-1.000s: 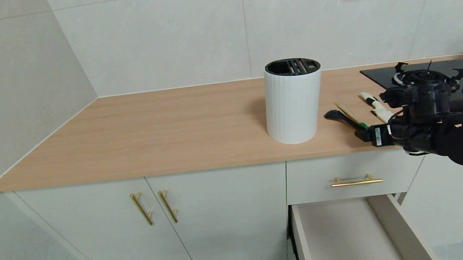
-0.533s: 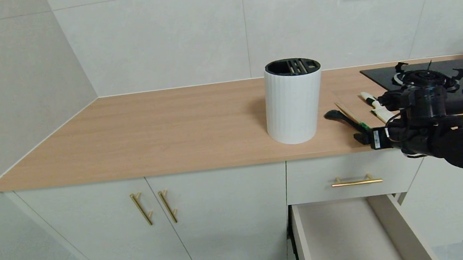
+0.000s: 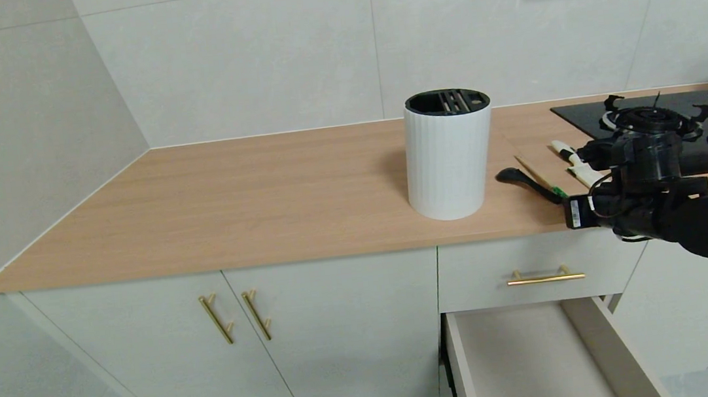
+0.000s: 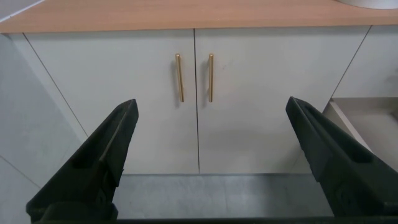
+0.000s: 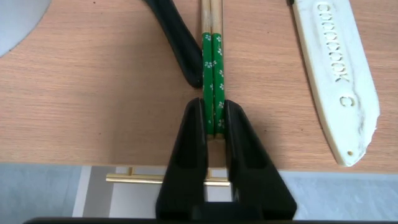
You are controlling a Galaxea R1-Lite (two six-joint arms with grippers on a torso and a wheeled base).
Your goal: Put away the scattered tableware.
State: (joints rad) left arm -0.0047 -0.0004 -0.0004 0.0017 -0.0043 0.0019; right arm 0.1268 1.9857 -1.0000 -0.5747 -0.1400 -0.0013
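Note:
A pair of wooden chopsticks (image 5: 212, 56) with green patterned ends lies on the wooden counter (image 3: 261, 195), right of the white ribbed utensil holder (image 3: 449, 152). My right gripper (image 5: 214, 115) is shut on their green ends at the counter's front edge. In the head view the right gripper (image 3: 567, 207) sits low over that edge, with the chopsticks (image 3: 532, 173) running away from it. A black-handled utensil (image 5: 177, 43) lies touching the chopsticks on one side; a white-sheathed knife (image 5: 339, 81) lies apart on the other. My left gripper (image 4: 211, 162) is open, down in front of the cabinet doors.
A black gas hob (image 3: 655, 117) takes up the counter's right end behind the right arm. Below the counter, a drawer (image 3: 535, 357) stands pulled out under a shut drawer with a gold handle (image 3: 545, 278). Two cabinet doors with gold handles (image 4: 194, 78) face the left gripper.
My right gripper has closed at the counter's front edge. The chopsticks, earlier a little splayed, now lie tight together. The holder, knife and black utensil have not moved.

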